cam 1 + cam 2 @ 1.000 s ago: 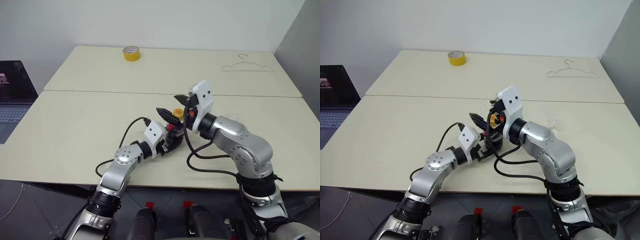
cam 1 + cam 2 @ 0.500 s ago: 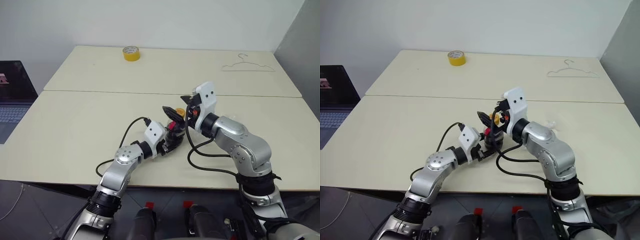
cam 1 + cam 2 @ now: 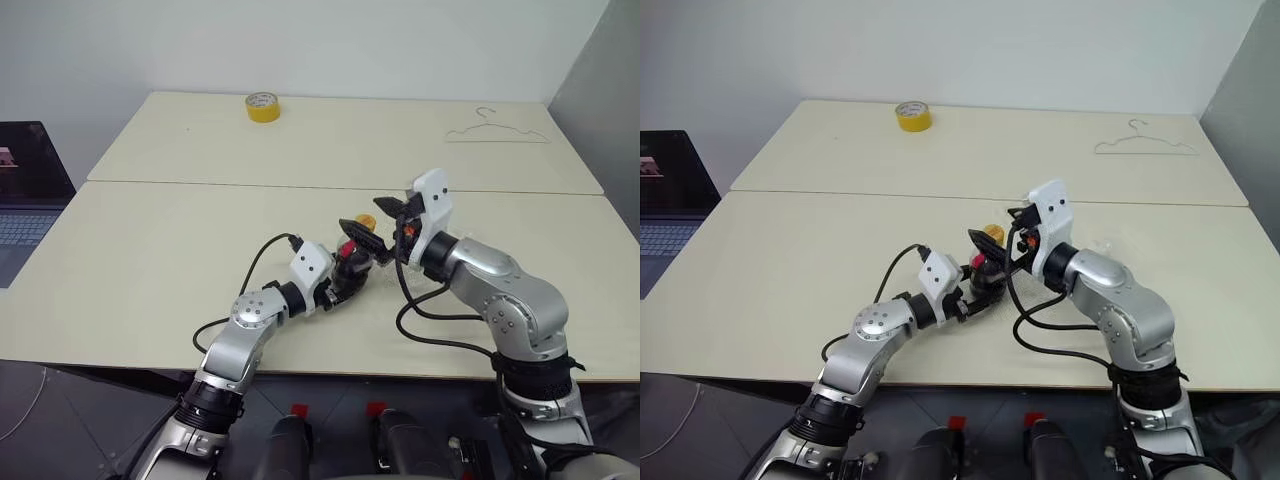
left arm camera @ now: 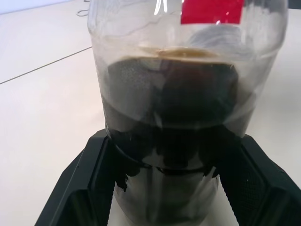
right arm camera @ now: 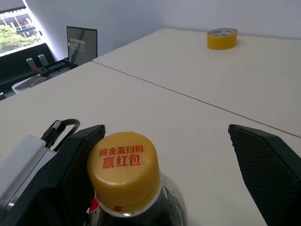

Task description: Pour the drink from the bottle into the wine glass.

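Your left gripper (image 4: 164,188) holds the small squat clear plastic bottle (image 4: 188,94) low on its body, one black finger on each side, and the dark brown cola-like drink (image 4: 174,103) fills about the lower half. The bottle stands upright on the pale beige table (image 3: 180,250), near the front edge of it, and the yellow screw cap (image 5: 123,167) is not yet off.

Your right gripper (image 5: 169,165) has its jaws spread wide and holds nothing; one finger stands just beside the cap, the other is well apart from it. I judge that the step in hand is to take off the cap. Bring the right gripper so that the cap sits in the middle between both fingers, then close on the ribbed side of the cap, not on the neck with the red strip. Keep the left grip firm and the bottle upright while you turn, otherwise the bottle may rotate together with the cap.

I cannot make out the wine glass with any certainty, so find it before you tilt the bottle.
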Motion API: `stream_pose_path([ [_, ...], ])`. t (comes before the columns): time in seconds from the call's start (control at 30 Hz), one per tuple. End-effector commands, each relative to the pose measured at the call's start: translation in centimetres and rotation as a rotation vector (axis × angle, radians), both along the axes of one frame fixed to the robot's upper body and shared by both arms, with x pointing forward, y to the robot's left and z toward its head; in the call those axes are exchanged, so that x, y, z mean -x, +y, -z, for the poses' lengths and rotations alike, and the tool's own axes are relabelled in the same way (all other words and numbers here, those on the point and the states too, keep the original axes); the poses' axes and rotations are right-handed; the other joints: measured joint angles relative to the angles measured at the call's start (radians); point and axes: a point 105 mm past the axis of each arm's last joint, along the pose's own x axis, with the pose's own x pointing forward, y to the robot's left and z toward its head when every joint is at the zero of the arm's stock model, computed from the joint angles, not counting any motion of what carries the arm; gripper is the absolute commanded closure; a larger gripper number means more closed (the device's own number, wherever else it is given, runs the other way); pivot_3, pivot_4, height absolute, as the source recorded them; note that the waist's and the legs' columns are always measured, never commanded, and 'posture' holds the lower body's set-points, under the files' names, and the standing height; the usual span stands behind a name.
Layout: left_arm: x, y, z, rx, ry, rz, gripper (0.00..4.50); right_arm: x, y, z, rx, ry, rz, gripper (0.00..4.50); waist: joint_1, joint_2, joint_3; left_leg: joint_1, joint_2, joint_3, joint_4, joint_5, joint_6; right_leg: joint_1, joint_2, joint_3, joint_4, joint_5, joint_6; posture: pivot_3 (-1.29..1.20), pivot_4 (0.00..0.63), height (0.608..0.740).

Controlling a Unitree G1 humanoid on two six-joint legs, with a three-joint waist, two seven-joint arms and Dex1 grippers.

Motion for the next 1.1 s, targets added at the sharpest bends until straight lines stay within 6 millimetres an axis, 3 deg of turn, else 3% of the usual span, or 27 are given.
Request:
stream_pose_path([
  [0.03,0.3,0.4,2.1,-0.047,0.065,-0.006,1.45,0.4,-1.3,-1.5,-0.035,-0.049,0.013,0.03,0.000,0.000,0.000,0.000,0.000,0.000,0.000,0.000,0.000,0.000,0.000,0.000,0.000,0.000,0.000,0.00,0.150,0.740],
  [0.53,0.4,0.5,2.2,-0.055,0.065,0.000,1.45,1.7,-2.2,-1.5,-0.086,-0.017,-0.070,0.03,0.000,0.000,0.000,0.000,0.000,0.000,0.000,0.000,0.000,0.000,0.000,0.000,0.000,0.000,0.000,0.00,0.150,0.740],
  [0.67,0.4,0.5,2.2,-0.056,0.067,0.001,1.45,1.9,-2.2,-1.6,-0.088,-0.017,-0.085,0.86,0.000,0.000,0.000,0.000,0.000,0.000,0.000,0.000,0.000,0.000,0.000,0.000,0.000,0.000,0.000,0.00,0.150,0.740],
  [1.0,0.4,0.6,2.2,-0.055,0.067,-0.007,1.45,1.8,-1.8,-1.9,-0.086,-0.024,-0.101,4.38,0.001,0.000,0.000,0.000,0.000,0.000,0.000,0.000,0.000,0.000,0.000,0.000,0.000,0.000,0.000,0.00,0.150,0.740],
  [1.1,0.4,0.6,2.3,-0.055,0.068,-0.008,1.45,1.7,-1.9,-2.0,-0.082,-0.030,-0.097,4.49,0.001,0.000,0.000,0.000,0.000,0.000,0.000,0.000,0.000,0.000,0.000,0.000,0.000,0.000,0.000,0.00,0.150,0.740],
])
